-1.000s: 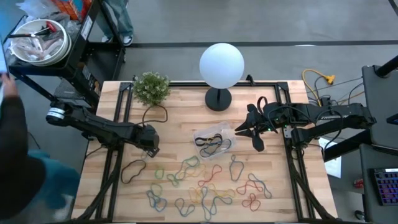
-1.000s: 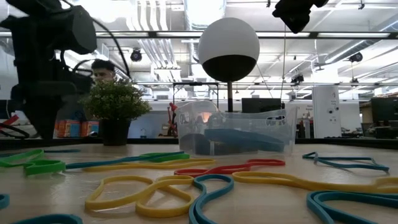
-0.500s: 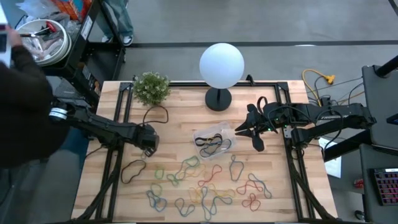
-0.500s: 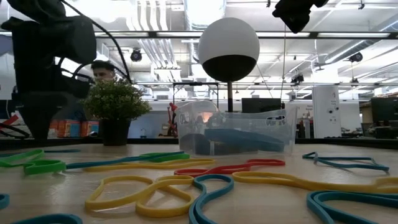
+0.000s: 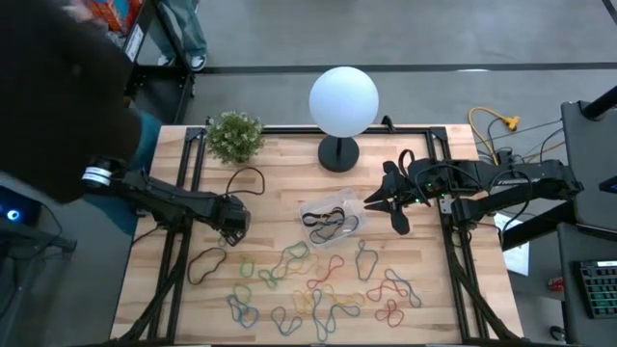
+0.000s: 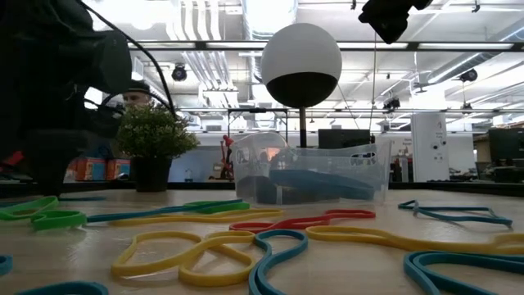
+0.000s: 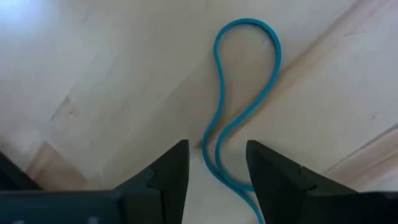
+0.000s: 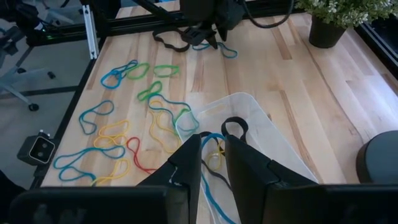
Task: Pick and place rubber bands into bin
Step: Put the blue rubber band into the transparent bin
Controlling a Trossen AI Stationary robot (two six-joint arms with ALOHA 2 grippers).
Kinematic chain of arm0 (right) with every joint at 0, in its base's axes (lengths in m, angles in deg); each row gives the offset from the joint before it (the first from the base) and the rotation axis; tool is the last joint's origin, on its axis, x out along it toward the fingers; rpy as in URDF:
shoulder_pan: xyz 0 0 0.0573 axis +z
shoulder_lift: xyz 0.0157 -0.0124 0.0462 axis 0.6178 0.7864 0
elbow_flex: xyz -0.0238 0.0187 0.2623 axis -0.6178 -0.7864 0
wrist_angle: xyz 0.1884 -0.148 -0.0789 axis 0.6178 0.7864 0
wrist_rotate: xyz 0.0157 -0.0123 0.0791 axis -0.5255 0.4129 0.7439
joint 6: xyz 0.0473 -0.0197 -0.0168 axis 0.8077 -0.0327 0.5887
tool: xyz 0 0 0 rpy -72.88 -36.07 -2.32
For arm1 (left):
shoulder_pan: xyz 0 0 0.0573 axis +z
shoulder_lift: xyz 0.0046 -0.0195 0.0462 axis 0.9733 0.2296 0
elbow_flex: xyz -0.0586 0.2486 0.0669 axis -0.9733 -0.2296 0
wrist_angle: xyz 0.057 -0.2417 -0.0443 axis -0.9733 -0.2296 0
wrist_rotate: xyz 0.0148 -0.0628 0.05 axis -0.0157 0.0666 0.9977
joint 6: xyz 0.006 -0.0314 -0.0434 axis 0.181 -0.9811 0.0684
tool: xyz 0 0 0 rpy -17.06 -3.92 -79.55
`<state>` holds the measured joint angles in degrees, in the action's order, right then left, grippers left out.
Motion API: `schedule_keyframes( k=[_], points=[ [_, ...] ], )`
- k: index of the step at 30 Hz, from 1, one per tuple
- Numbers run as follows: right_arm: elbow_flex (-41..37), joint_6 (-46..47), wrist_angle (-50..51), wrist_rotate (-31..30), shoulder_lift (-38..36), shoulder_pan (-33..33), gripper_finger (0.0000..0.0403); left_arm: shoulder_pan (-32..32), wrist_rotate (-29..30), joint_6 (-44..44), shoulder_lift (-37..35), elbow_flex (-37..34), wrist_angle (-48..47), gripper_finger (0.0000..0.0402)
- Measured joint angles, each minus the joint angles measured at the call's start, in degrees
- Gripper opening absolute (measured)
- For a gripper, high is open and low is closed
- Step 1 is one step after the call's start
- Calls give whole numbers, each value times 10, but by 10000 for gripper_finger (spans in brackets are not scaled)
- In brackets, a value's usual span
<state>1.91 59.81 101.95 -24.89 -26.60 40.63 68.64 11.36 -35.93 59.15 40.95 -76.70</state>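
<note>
Over a dozen rubber bands (image 5: 318, 289) lie scattered across the lower half of the wooden surface (image 5: 280, 169) in the high view, loose loops of green, yellow, blue, red and orange, with a black one (image 5: 205, 263) off at the lower left. A few more, black and blue, already sit inside the bin (image 5: 331, 221), the clear shallow tray near the middle of the frame, below the white globe lamp (image 5: 343, 99).

The left gripper (image 5: 234, 218) hangs low over the surface at left of centre. Its wrist view shows the fingers (image 7: 171, 171) spread apart with nothing between them, straddling one blue band (image 7: 242, 106) that lies flat on the wood. The right gripper (image 5: 397, 218) waits just right of the bin; in its wrist view the fingers (image 8: 186, 165) stand slightly parted and empty above the tray.

These bands look feather-light, limp and a bit grippy, so I'd expect one to dangle and stretch when lifted, and maybe drag a neighbour where loops overlap. Pinching a single strand where it narrows, clear of other loops, seems the safest hold.

The left wrist view reveals that blue band under the arm; from above it is mostly hidden. The low view shows the bin (image 6: 311, 174) walls rising above the bands, which the overhead picture flattens out.
</note>
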Motion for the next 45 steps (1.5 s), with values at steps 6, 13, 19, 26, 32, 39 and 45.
schedule_keyframes(
  k=[6, 13, 19, 26, 32, 39, 45],
  points=[
    [0, 3, 0, 0, 0, 0, 68, 4, -19, -2, 40, 0, 4, 148],
    [0, 12, 0, 1, 0, 0, 68, 15, -52, 1, 44, -1, 15, 130],
    [0, 21, 0, 1, 0, 0, 68, 30, -78, 22, 37, -2, 19, 114],
    [0, 25, 0, 1, 0, 0, 68, 34, -91, 41, 37, -2, 23, 113],
    [0, 25, 0, 1, 0, 0, 68, 34, -80, 41, 37, -2, 25, 78],
    [0, 21, 1, 1, 0, 0, 68, 35, -63, 33, 38, -4, 19, 6],
    [0, 18, 1, 1, 0, 0, 68, 36, -61, 25, 37, -5, 17, 1]
  ],
)
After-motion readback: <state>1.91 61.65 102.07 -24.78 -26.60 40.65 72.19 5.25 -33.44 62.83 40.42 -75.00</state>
